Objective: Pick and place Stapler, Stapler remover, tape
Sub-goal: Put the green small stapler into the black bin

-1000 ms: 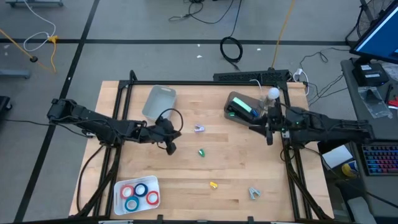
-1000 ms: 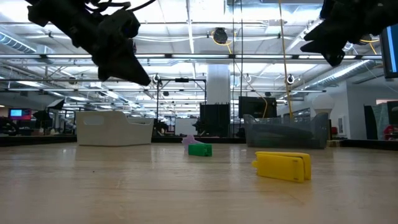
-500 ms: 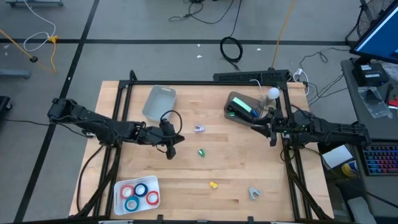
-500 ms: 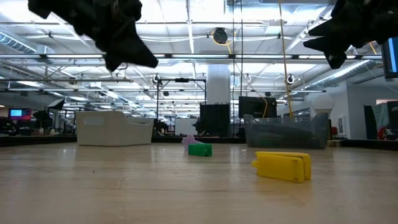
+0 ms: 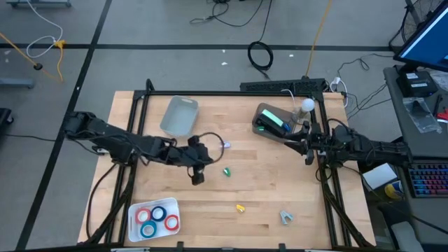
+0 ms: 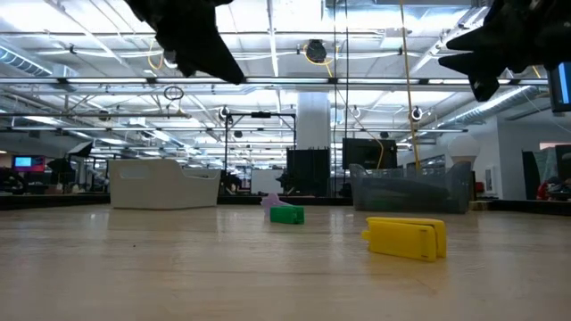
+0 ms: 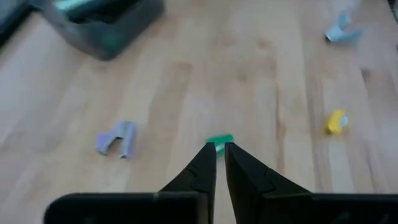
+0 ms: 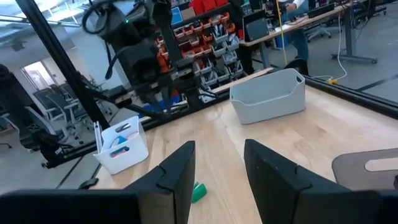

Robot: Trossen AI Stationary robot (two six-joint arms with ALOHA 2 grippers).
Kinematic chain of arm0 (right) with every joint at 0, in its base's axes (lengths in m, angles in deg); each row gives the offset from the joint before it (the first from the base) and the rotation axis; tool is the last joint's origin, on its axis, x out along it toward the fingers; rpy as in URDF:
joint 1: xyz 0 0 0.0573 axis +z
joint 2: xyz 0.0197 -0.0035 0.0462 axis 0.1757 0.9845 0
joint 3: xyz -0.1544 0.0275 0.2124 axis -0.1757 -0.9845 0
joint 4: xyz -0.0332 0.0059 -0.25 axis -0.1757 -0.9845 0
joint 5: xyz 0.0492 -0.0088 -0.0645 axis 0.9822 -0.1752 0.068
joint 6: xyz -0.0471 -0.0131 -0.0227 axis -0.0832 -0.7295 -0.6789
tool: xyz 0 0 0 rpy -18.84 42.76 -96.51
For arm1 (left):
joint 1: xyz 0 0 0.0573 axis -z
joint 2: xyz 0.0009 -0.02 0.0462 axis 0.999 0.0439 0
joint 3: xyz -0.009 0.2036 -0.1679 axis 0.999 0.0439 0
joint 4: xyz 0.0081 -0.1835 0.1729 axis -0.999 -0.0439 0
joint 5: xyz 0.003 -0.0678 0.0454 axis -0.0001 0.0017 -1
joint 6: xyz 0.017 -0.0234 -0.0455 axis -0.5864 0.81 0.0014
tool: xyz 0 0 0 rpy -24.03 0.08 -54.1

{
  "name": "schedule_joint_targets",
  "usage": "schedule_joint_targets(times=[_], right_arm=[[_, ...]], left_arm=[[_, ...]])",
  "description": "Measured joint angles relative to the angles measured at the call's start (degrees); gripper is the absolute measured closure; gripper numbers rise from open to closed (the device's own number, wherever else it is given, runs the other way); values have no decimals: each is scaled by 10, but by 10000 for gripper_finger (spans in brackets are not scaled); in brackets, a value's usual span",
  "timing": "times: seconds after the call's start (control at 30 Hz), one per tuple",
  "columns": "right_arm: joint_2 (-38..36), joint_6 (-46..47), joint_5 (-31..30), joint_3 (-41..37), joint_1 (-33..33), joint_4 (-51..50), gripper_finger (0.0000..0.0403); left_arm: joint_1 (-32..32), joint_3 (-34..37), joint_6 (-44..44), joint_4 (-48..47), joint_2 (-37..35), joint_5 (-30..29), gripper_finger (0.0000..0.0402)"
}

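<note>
Pale wooden tabletop (image 5: 266, 189) is shown with a small green plastic stapler (image 5: 227, 171) lying mid-table, just beyond the left gripper (image 7: 216, 157), whose fingers are closed together and empty. The right gripper (image 8: 219, 163) is held apart, empty, near the grey bin (image 5: 271, 120). The stapler is judged light, rigid and slightly slippery; it is best taken across its narrow sides.

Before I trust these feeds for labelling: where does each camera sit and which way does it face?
High: overhead, straight down; both arms, left gripper, right gripper.
Low: table height, level; arms overhead, yellow stapler.
Left wrist: past shut fingers to green stapler.
Right wrist: past parted fingers across table.
Shared: green stapler, in all four.
</note>
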Motion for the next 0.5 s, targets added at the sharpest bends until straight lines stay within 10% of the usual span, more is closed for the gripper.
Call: schedule_joint_targets(times=[0.5], right_arm=[[-9, 9, 0, -55, 0, 67, 273]], left_arm=[[13, -168, -92, -186, 176, 86, 364]])
